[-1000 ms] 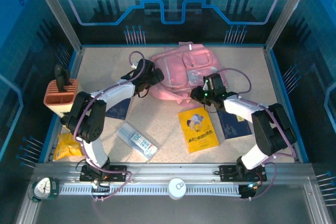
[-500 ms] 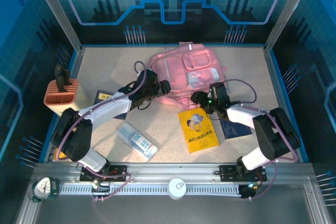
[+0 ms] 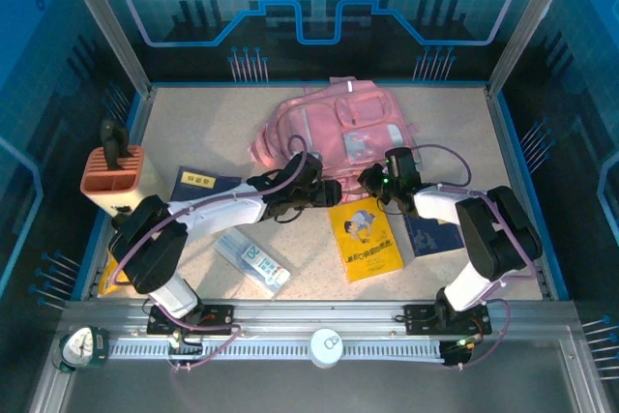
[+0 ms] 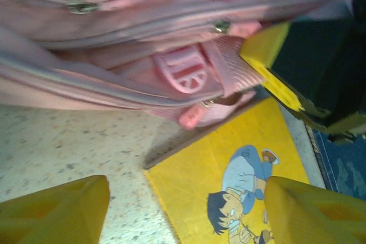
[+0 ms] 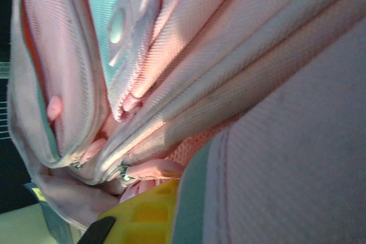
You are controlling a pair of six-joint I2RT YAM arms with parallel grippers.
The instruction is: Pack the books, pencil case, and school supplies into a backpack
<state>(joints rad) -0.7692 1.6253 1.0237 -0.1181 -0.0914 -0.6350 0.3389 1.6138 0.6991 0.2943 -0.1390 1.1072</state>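
Backpack [image 3: 329,128], yellow book [image 3: 366,239] outside it — left fingers [image 4: 51,210] spread, right fingers [image 5: 146,212] — nearly shut.

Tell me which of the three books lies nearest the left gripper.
The yellow book with the cartoon boy: the left gripper hangs open at its far corner. The labelled navy book and the other navy book lie farther off.
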